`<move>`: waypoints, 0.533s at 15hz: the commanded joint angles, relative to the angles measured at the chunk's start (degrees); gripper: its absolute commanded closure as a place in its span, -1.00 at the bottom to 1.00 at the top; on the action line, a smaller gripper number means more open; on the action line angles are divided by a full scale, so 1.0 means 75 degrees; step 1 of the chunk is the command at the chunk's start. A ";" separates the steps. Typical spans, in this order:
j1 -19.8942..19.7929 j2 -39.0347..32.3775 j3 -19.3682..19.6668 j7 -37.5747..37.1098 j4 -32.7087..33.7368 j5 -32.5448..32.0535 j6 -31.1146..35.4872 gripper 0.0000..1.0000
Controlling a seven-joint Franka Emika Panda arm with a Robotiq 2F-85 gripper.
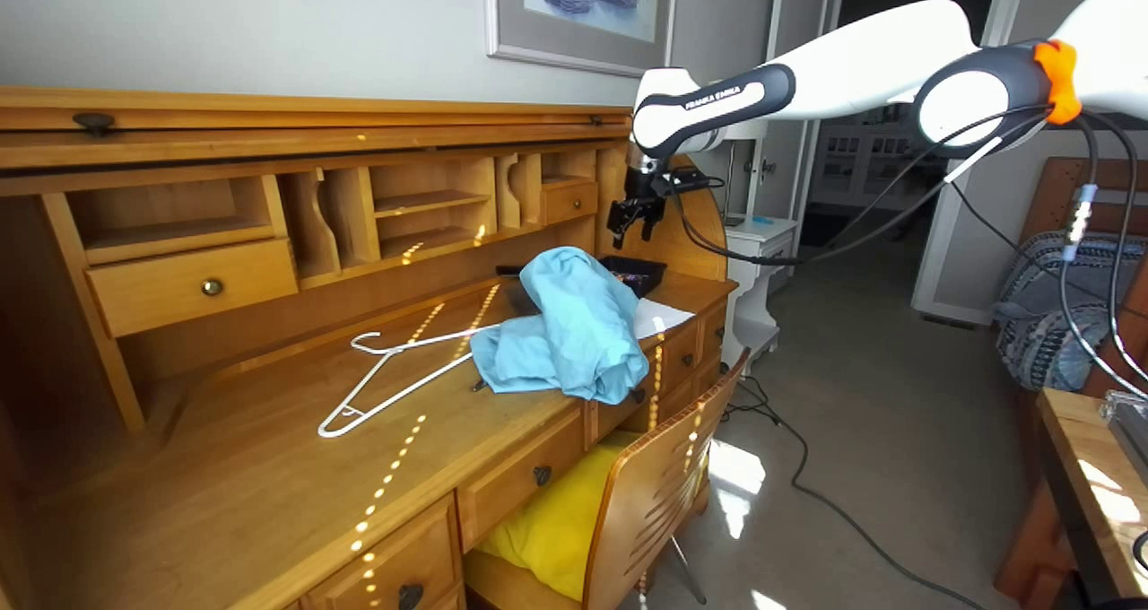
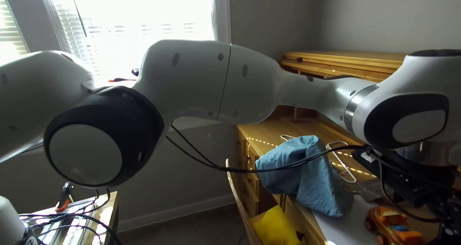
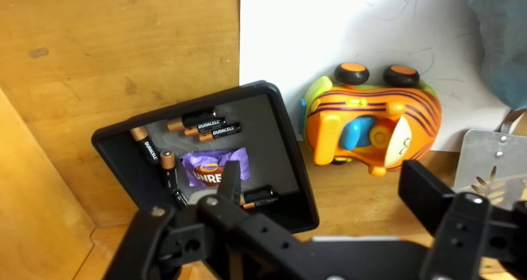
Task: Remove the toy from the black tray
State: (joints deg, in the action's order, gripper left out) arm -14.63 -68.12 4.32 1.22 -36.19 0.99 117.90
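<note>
Black two-finger tool (image 3: 323, 181): jaws wide apart, nothing held. Below, orange striped plastic toy car (image 3: 372, 121) stands just outside the shallow black rectangular tray (image 3: 294, 156), so removal looks done. Risk: on descent here, tray-side tip could catch the rim or loose copper-topped batteries (image 3: 212, 125); a side nudge could roll the car across the white paper sheet (image 3: 288, 33).

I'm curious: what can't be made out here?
Toy car: hidden behind the blue cloth in an exterior view.
Black tray: lower edge partly behind the tool, wrist view.
Grey panel: cut off by the wrist view's right edge.
Framed picture: top cut off in an exterior view.
</note>
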 commanded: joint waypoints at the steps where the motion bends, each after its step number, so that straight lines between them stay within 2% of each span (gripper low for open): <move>1: 0.0011 0.0791 -0.0063 0.0360 -0.0970 0.0006 0.0010 -1.00; 5: 0.0158 0.1573 -0.0090 0.0224 -0.2243 0.0074 0.0342 -1.00; 6: 0.0092 0.0816 -0.0018 0.0240 -0.1024 0.0000 0.0071 -1.00; 8: 0.0122 0.0891 -0.0018 0.0239 -0.1138 0.0000 0.0084 -1.00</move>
State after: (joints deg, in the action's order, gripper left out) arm -13.71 -61.44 4.18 3.01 -44.72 0.99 118.53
